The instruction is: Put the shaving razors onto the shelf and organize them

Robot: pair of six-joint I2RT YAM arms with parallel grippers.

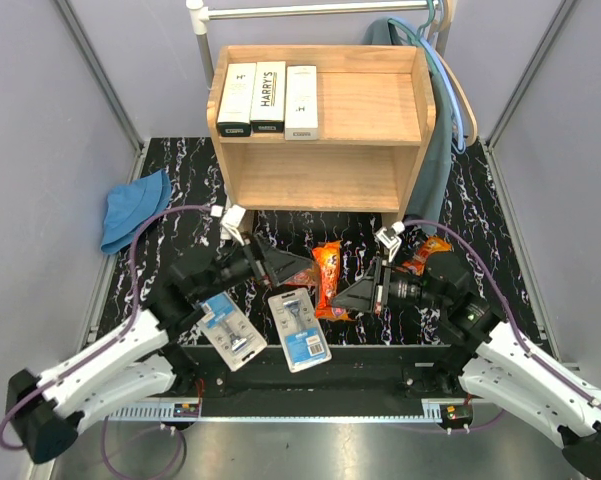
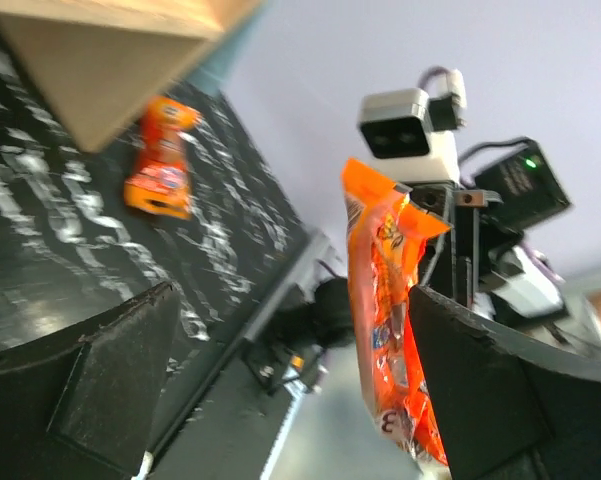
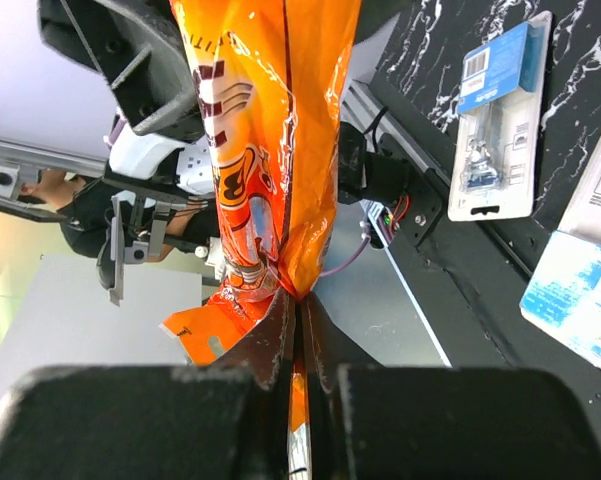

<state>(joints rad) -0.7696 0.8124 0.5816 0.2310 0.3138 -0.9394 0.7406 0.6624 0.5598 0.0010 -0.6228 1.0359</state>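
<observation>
Orange crinkly pouch (image 3: 270, 150) tight in right claw (image 3: 298, 322); left claw (image 2: 292, 385) wide apart.

the shelf (image 2: 110, 70), cut off by the top edge, and the far orange pouch (image 2: 160, 165) are blurred.

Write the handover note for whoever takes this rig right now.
Left gripper: open, beside the orange pouch held up between the arms.
Right gripper: shut on one end of that pouch.
Done: three white boxes lie side by side on the shelf, top tier, left end.
Left: shelve the held pouch, then the second pouch on the table by the right arm, and the two blister cards near the arm bases. A third pouch cannot be made out clearly.
</observation>
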